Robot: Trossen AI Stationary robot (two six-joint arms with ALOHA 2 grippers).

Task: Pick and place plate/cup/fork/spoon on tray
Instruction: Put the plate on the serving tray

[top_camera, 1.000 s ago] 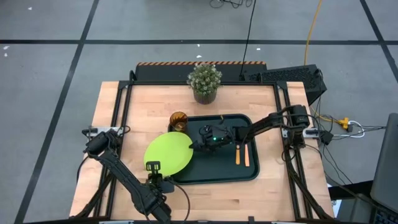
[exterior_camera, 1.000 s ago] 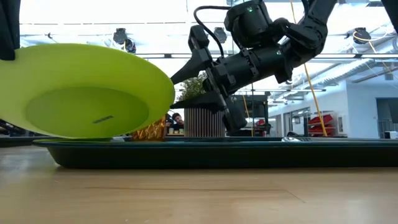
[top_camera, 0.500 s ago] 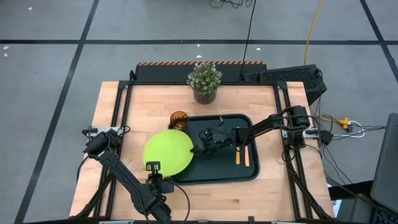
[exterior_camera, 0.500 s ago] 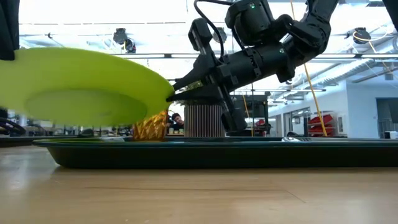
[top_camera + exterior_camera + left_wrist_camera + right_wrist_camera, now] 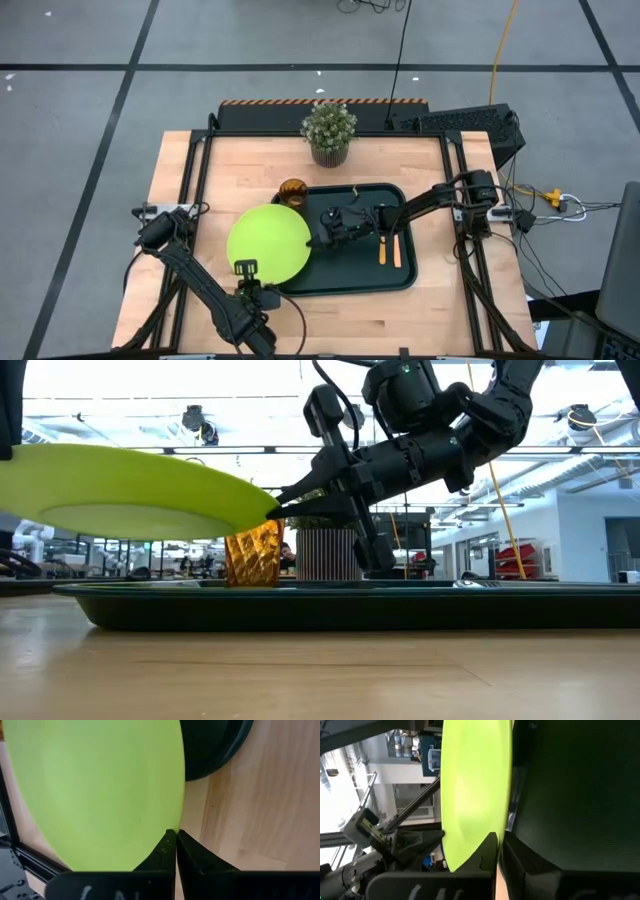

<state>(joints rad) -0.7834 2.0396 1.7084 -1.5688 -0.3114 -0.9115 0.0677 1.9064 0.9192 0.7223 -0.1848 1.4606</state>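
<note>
Two grippers clamped on lime-green plate (image 5: pixel 268 248) at frame centre-left, left gripper (image 5: pixel 246 268) pinching its lower rim, right gripper (image 5: pixel 312 241) its right rim, plate raised over tray's (image 5: pixel 345 282) left edge

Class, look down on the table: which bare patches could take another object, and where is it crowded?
Bare wood lies either side of the potted green plant, along the table's near edge below the dark rectangular tray, and right of it. Crowded: the tray's left end, where both grippers pinch the lime-green plate beside the amber cup; orange-handled cutlery fills its right side.
</note>
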